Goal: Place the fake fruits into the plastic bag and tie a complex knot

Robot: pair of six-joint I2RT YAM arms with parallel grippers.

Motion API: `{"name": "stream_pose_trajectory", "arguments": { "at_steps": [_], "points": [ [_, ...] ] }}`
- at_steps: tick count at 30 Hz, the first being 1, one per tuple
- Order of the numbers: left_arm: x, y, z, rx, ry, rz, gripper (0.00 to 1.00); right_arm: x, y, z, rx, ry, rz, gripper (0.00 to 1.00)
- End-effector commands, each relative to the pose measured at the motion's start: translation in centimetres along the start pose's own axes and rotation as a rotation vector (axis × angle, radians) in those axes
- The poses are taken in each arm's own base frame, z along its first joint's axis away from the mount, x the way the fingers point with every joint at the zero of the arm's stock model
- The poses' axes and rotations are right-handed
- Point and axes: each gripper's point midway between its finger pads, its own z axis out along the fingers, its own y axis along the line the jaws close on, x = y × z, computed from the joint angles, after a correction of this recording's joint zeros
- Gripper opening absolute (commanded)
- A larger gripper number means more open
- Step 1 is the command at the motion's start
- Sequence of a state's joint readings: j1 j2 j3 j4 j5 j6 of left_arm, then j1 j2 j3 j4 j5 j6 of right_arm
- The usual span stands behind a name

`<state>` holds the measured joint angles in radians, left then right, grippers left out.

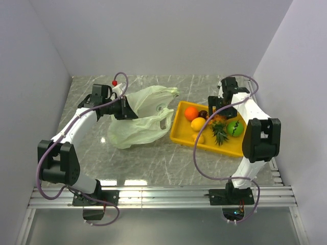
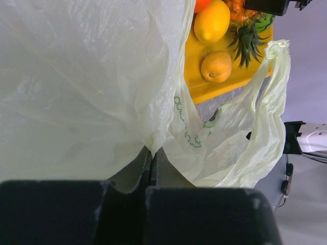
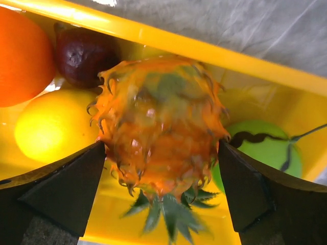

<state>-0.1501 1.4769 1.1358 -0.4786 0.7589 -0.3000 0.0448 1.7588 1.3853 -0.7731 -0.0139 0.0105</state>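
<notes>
The pale-green plastic bag (image 1: 145,120) lies crumpled on the marble table, left of the yellow tray (image 1: 181,133). My left gripper (image 1: 124,109) is shut on a fold of the bag (image 2: 76,76), pinched between its fingertips (image 2: 152,151). A handle loop (image 2: 265,102) hangs free. My right gripper (image 1: 216,115) is over the tray, its fingers open on both sides of the orange-and-green pineapple (image 3: 158,122). The orange ball (image 1: 191,113), dark plum (image 1: 203,114), lemon (image 1: 198,124), small yellow piece (image 1: 199,138) and green watermelon (image 1: 235,127) lie in the tray. No knot shows.
The tray's rim (image 3: 204,51) runs close behind the pineapple. Grey walls close in the table on the left, back and right. A metal rail (image 1: 163,196) with both arm bases runs along the near edge.
</notes>
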Motion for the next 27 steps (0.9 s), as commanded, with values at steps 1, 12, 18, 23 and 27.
{"name": "stream_pose_trajectory", "arguments": {
  "at_steps": [1,12,18,23,27],
  "points": [
    [-1.9,-1.0,-0.3,0.025,-0.038,0.065,0.01,0.9,0.5,0.6,-0.054,0.079,0.067,0.98],
    [-1.7,-1.1,-0.3,0.031,-0.023,0.078,0.01,4.0,1.3,2.6,-0.189,0.134,0.075,0.94],
    [-1.7,-1.4,-0.4,0.049,-0.029,0.088,0.0,0.4,1.2,-2.4,-0.273,-0.073,0.006,0.43],
    [-1.7,-1.5,-0.4,0.055,-0.027,0.09,0.01,0.2,0.5,-4.4,-0.226,-0.056,-0.053,0.87],
    [-1.6,-1.5,-0.4,0.054,-0.03,0.095,0.01,2.4,-0.7,-5.0,-0.163,-0.054,-0.075,0.96]
  ]
}}
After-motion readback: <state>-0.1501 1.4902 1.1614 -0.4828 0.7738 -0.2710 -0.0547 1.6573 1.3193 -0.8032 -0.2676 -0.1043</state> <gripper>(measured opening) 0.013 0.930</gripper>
